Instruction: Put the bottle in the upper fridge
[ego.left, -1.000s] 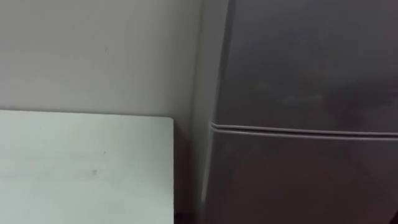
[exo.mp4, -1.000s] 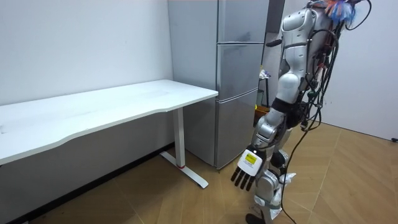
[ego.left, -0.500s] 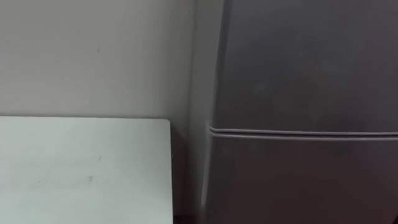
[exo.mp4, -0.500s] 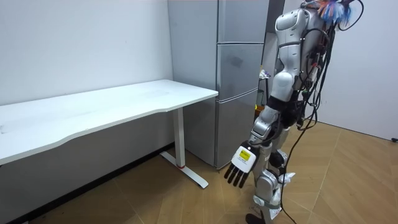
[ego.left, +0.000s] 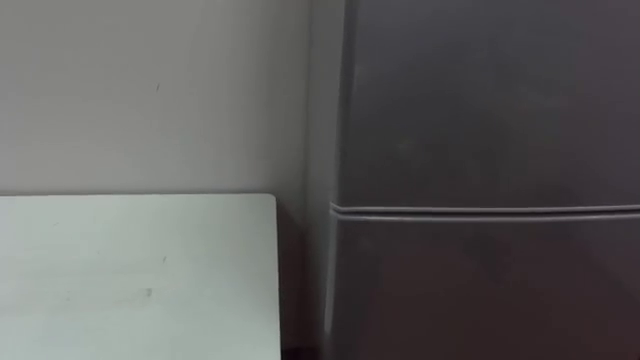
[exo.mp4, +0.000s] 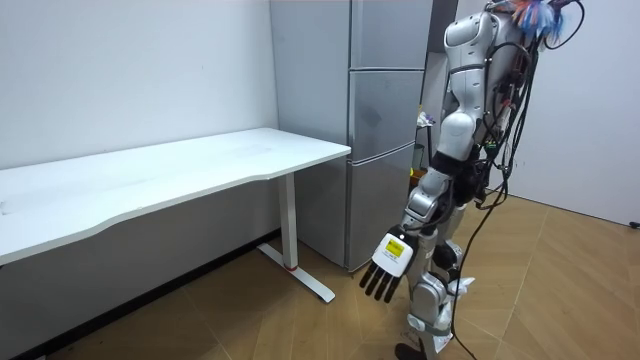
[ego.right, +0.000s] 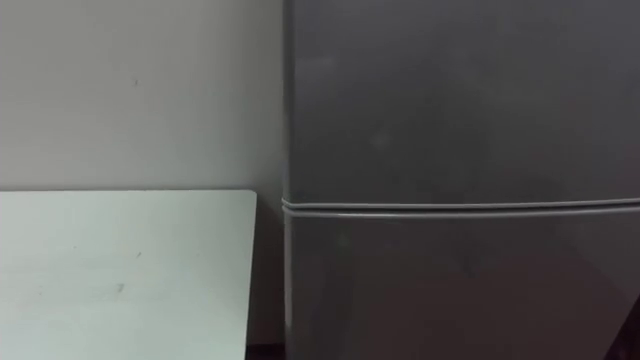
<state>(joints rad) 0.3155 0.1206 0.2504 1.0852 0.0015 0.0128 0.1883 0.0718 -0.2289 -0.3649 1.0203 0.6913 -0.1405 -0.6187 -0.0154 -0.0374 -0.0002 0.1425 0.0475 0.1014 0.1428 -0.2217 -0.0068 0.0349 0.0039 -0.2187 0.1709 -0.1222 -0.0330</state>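
Fridge (ego.left: 480, 150) stands closed at 3 o'clock, counter (ego.left: 130, 275) at 8 o'clock; left hand (exo.mp4: 390, 262) hangs low, fingers spread, holding nothing.

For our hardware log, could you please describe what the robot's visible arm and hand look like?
The left arm is silver-grey metal built of rounded segments. The left hand has black fingers and a white tag with a yellow patch at its back. Dark cables hang behind the shoulder.

The fridge (ego.left: 480, 120) is cut by the top, right and bottom edges of the eye views — its full height cannot be told there. The white table (ego.left: 130, 270) beside it runs out at the left and bottom edges.
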